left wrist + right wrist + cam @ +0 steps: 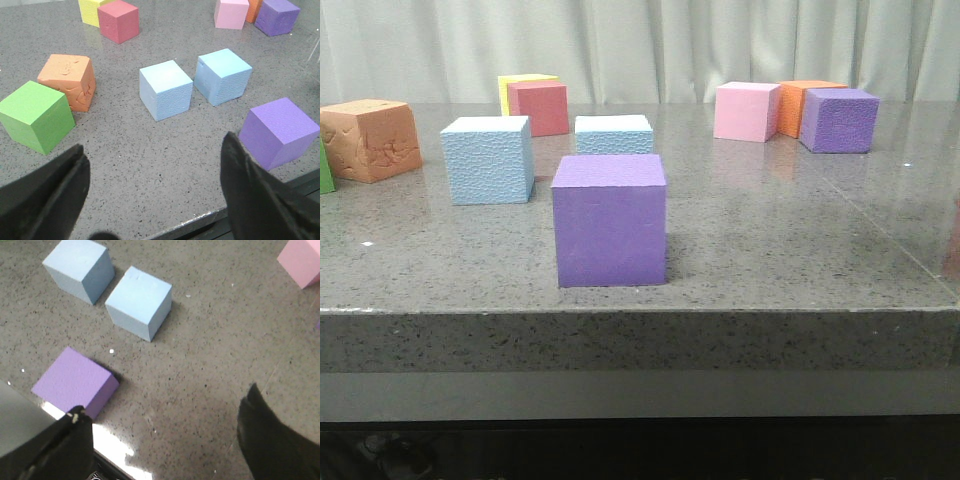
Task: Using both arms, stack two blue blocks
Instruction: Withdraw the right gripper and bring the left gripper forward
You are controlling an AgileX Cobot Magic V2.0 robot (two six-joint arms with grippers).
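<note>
Two pale blue blocks stand side by side on the grey table, a little apart. The pebbly one (486, 160) is on the left, and the smoother one (613, 134) is partly hidden behind a purple cube (610, 220). In the left wrist view the pebbly block (166, 90) and the smoother block (222, 76) lie beyond my open, empty left gripper (156, 162). In the right wrist view the smoother block (139, 302) and the pebbly block (79, 270) lie well beyond my open, empty right gripper (165, 422). Neither gripper shows in the front view.
The purple cube (279, 131) sits near the table's front edge (640, 312), close to both grippers (75, 381). Orange (370, 138), green (35, 116), red (539, 107) and yellow (523, 82) cubes are left and back. Pink (746, 111), orange (798, 105) and purple (838, 119) cubes are back right.
</note>
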